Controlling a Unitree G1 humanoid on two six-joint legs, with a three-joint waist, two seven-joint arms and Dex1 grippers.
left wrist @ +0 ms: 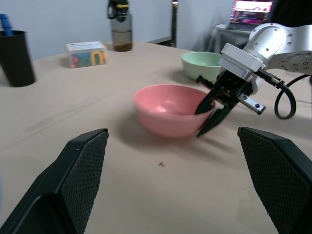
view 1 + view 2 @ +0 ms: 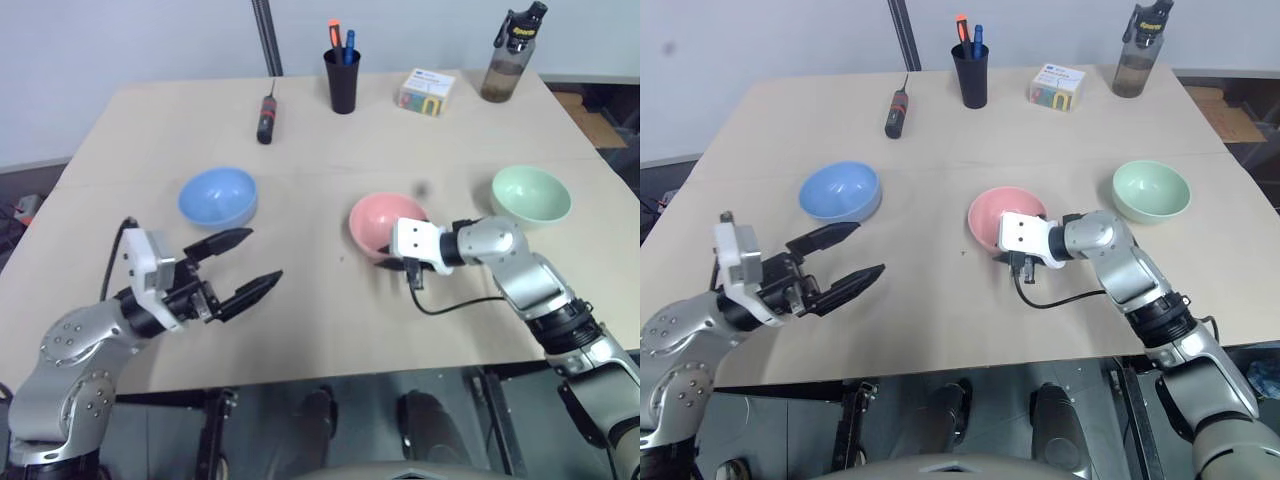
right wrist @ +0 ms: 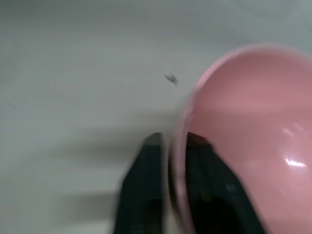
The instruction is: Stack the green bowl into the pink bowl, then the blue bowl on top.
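Right now my right gripper [image 1: 207, 113] is opening at the near rim of the pink bowl [image 2: 385, 223] mid-table, left gripper [image 2: 245, 265] spread idle, green bowl [image 2: 531, 194] waiting far right.

Even, bright, diffuse illumination across the tabletop [image 2: 330, 330]; shadows are soft and short, the clearest lying beneath the pink bowl [image 1: 173, 108] in the left wrist view. A small highlight glints inside that bowl in the right wrist view, where rim and right gripper [image 3: 171, 190] are smeared, probably by motion blur. Head views are sharp, with slightly bowed edges.
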